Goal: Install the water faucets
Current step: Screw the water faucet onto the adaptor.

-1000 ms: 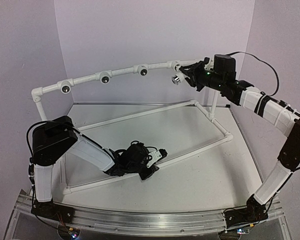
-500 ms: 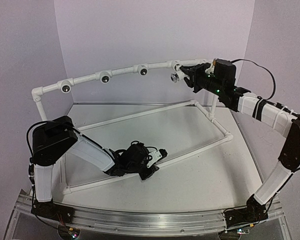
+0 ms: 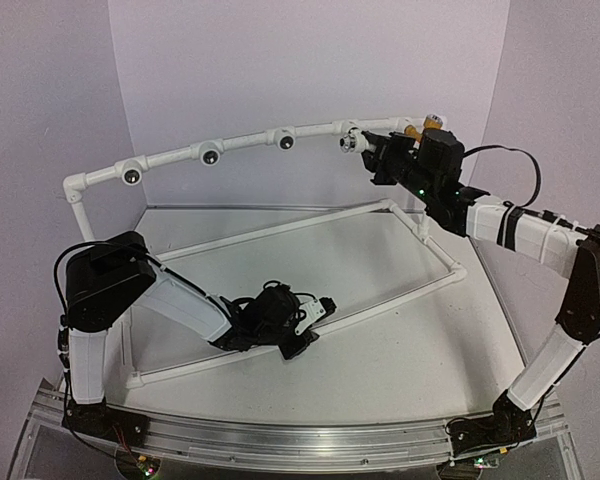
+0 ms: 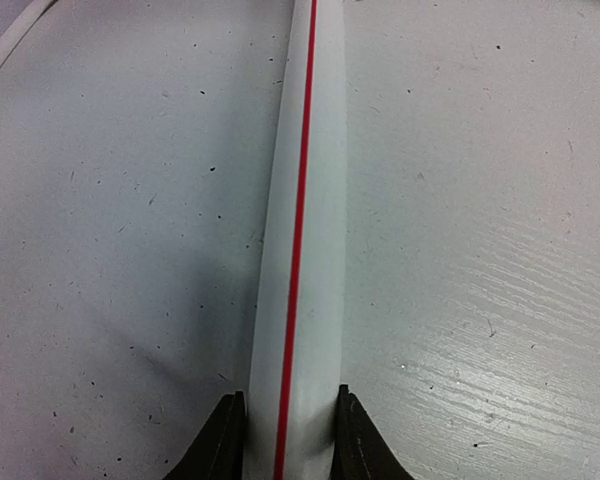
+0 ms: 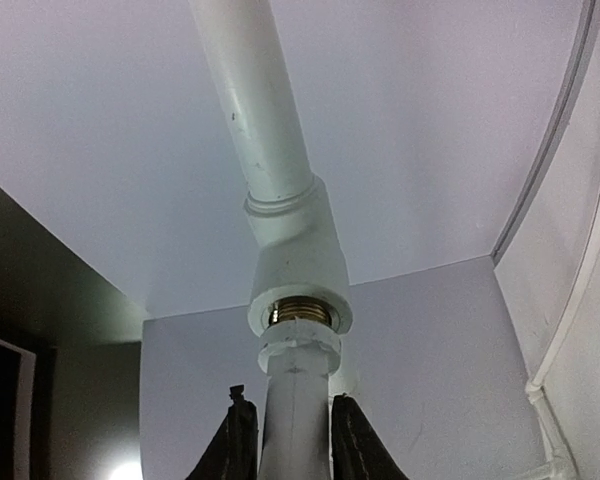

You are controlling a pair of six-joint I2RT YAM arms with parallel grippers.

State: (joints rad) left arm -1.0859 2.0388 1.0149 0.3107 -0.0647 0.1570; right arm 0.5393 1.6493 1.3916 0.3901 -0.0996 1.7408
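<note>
My left gripper (image 4: 285, 425) sat low on the white plastic pipe frame (image 3: 240, 142). Its fingers were nearly closed, pinching the frame's front bottom pipe (image 4: 298, 200), the one with a thin red line, to steady it. To the right, up at the frame's top rail, my right gripper (image 5: 288, 415) was clamped almost fully closed on the small white plastic faucet (image 5: 298, 365). The faucet's collar met the brass-threaded socket (image 5: 300, 312) in the rail's right-hand fitting. I judged this the seating step: brass thread showed, so the faucet was not home. The next move called for turning or pressing it straight along the socket's axis, with the frame braced. A small orange-yellow piece (image 3: 412, 128) showed at the rail's right end; I could not tell whether it was seated.
</note>
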